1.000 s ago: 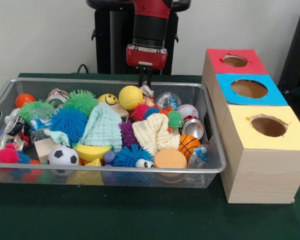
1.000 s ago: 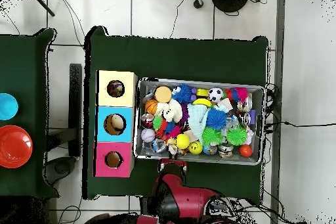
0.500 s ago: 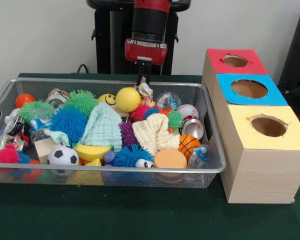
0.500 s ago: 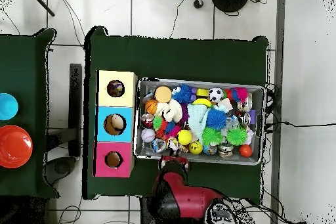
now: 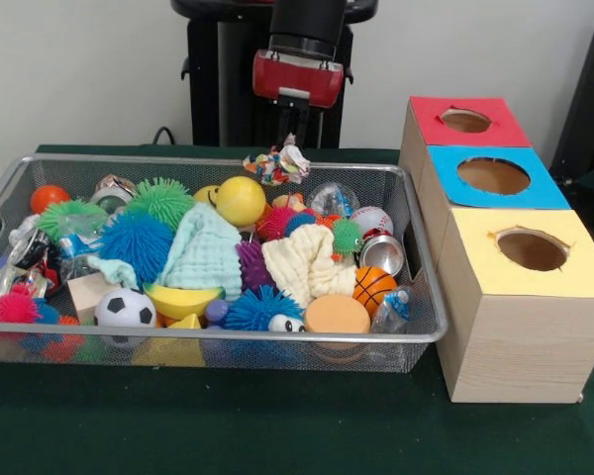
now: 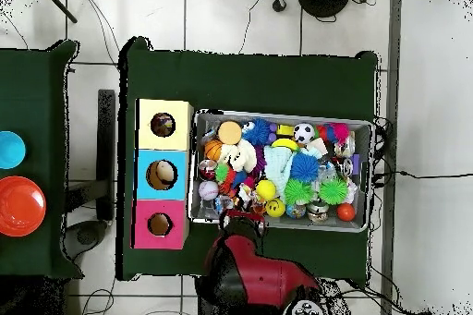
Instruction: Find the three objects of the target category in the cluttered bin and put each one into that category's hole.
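Crinkled, dotted and multicoloured, the wad (image 5: 277, 165) hangs pinched in the closed gripper (image 5: 292, 139), clear of the clutter at about twelve o'clock over the bin (image 5: 218, 334). It looks feather-light, soft and springy, so a pinch on its bunched top should hold. Its hole (image 5: 532, 249) in the yellow top sits well apart, toward four o'clock.
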Controlling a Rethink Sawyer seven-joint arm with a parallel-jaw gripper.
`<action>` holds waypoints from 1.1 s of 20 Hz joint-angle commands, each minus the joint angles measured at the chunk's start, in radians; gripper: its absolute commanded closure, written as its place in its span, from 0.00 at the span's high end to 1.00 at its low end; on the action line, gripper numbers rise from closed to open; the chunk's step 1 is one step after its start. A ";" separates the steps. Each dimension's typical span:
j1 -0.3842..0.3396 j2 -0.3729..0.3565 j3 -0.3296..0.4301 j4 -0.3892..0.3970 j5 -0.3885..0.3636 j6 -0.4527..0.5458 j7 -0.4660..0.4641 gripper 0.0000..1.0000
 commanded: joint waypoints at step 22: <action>0.165 -0.188 0.065 -0.042 0.306 0.331 0.219 0.00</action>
